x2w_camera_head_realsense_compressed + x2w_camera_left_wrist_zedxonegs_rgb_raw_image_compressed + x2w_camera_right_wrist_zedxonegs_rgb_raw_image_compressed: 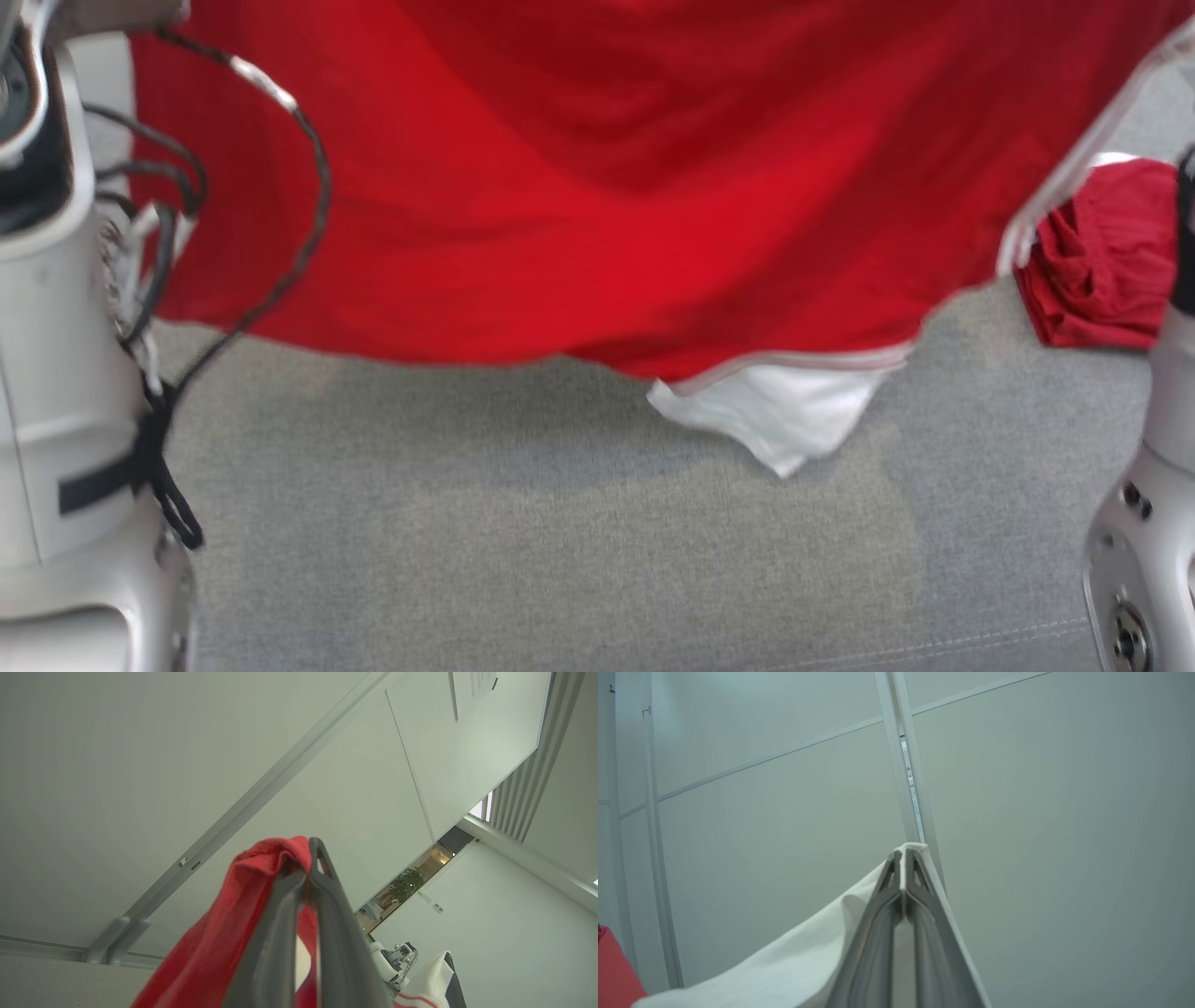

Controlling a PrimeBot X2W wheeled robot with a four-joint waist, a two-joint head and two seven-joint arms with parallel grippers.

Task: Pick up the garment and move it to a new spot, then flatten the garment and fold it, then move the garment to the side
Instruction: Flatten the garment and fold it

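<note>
Close by, the pale left forearm [56, 373] frames the red garment [597, 187], hanging stretched above the grey fabric surface [560, 560]. This looks like the carrying step; next it must be lowered flat. The wrist views add the grips: left claw [308, 861] clamped on red cloth, right claw [903, 858] on its white edge.

No text, label, brand, number or sign can be read in any view. In the left wrist view, a white sheet [473, 685] fixed to a wall panel [467, 756] carries a few lines of dark print. The print is too small and blurred to read.
</note>
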